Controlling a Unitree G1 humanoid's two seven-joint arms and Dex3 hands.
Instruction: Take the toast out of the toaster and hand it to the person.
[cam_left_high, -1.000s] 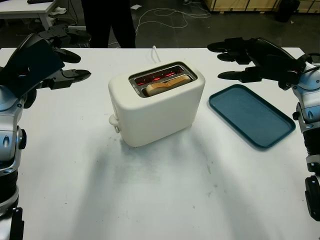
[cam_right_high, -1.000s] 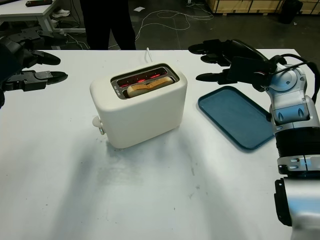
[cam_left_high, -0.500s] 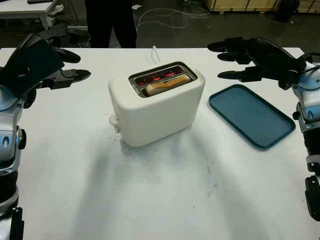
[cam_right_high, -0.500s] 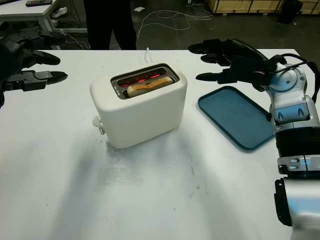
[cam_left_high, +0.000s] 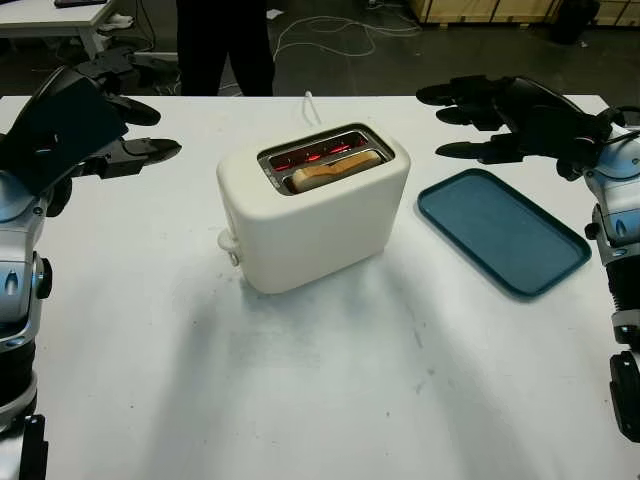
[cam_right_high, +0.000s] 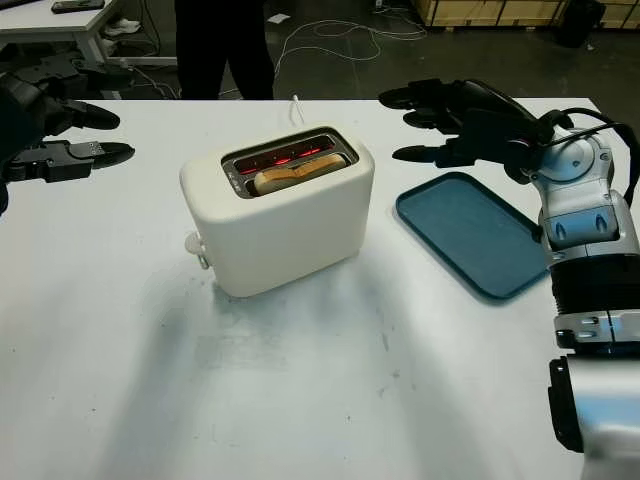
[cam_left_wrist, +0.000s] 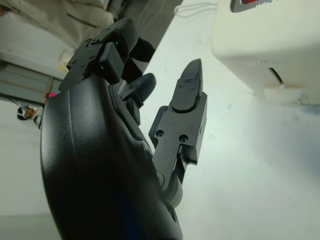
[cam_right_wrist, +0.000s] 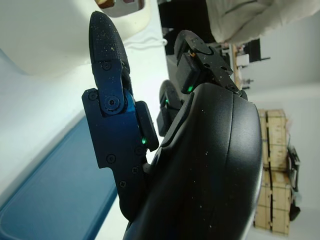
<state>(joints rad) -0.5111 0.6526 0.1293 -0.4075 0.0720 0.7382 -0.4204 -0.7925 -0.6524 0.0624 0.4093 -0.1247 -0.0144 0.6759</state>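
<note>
A cream two-slot toaster (cam_left_high: 310, 215) stands mid-table, its slots glowing red. One slice of toast (cam_left_high: 335, 168) pokes up from the front slot. My left hand (cam_left_high: 135, 125) hovers open over the table's far left, well away from the toaster. My right hand (cam_left_high: 460, 120) is open in the air to the right of the toaster, above the tray's far end. In the left wrist view the toaster's side and lever (cam_left_wrist: 280, 92) show past my fingers. A person in dark trousers (cam_left_high: 225, 45) stands beyond the far table edge.
A flat blue tray (cam_left_high: 500, 230) lies to the right of the toaster. A white cord (cam_left_high: 310, 105) runs from the toaster over the far edge. The table's near half (cam_left_high: 320, 390) is bare white. Cables lie on the floor behind.
The person behind the table has shifted slightly to the right. Both hands and the toaster stay where they were.
</note>
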